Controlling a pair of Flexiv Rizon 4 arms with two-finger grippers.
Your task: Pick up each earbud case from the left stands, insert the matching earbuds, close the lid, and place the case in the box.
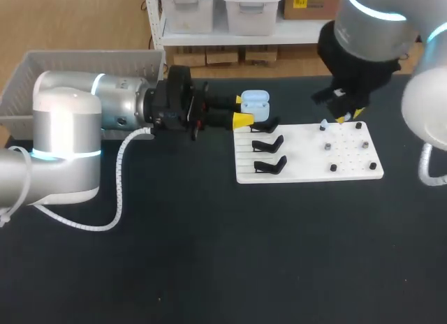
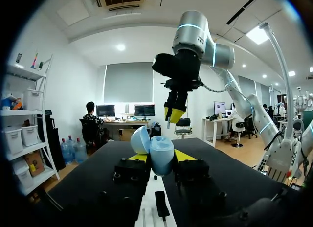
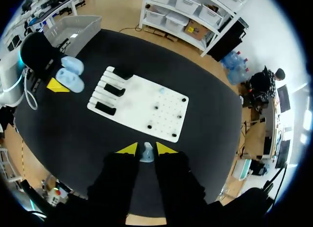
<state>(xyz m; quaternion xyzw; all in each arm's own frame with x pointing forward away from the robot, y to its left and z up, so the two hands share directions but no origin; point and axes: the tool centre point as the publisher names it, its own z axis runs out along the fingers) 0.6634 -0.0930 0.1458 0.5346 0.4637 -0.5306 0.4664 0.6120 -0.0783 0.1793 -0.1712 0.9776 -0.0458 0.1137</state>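
table (image 1: 209,268): black | on it: white stand board (image 1: 307,165)

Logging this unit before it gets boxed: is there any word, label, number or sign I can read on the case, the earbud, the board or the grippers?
No text is readable on any of these.
earbud case: plain light blue, no print showing.
earbud: too small to tell.
white board: no markings visible.
left gripper and right gripper: yellow tips and black fingers, no legible label.
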